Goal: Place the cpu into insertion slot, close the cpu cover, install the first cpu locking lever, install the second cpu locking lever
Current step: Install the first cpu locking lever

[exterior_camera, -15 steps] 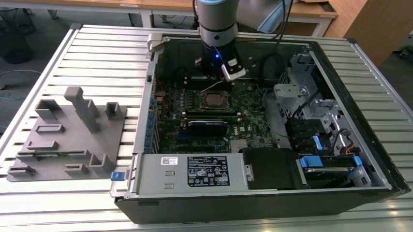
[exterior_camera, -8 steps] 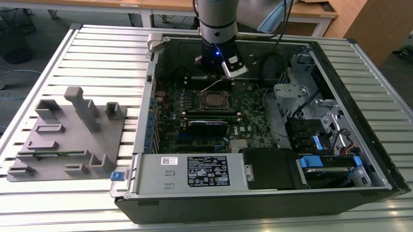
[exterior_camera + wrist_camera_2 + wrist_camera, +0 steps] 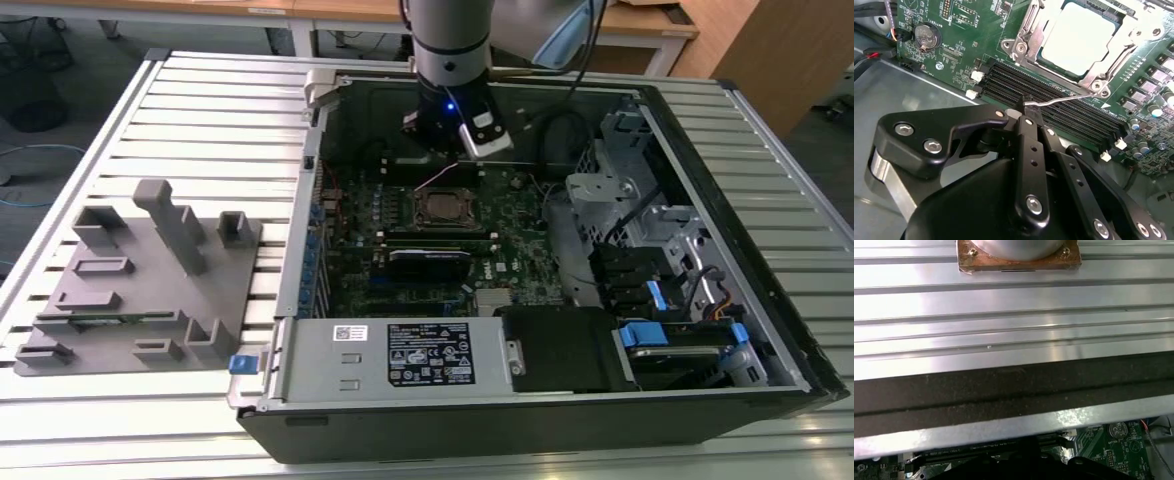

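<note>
Step in hand: installing a locking lever. In the second wrist view the cpu [image 3: 1079, 37] already sits in its socket and the cpu cover [image 3: 1056, 70] lies shut around it, the chip's top showing through the window.
Gripper: the gripper [image 3: 1021, 112] has its fingers drawn together, the tips touching the hooked free end of the locking lever [image 3: 1064, 99]. I cannot tell whether the wire is pinched or only pressed, nor which of the two levers it is.
Lever: a thin wire that runs from the socket's corner out over the black memory slots [image 3: 1019, 82], not latched.
Place: in the exterior view the socket lies at 6 o'clock of the arm's wrist, inside the open computer case [image 3: 801, 330]. A grey fixture tray [image 3: 134, 280] stands at 9 o'clock of the case.
Next move calls for: probably a steady sweep keeping contact with the springy wire, and tucking its end under the retaining hook.
</note>
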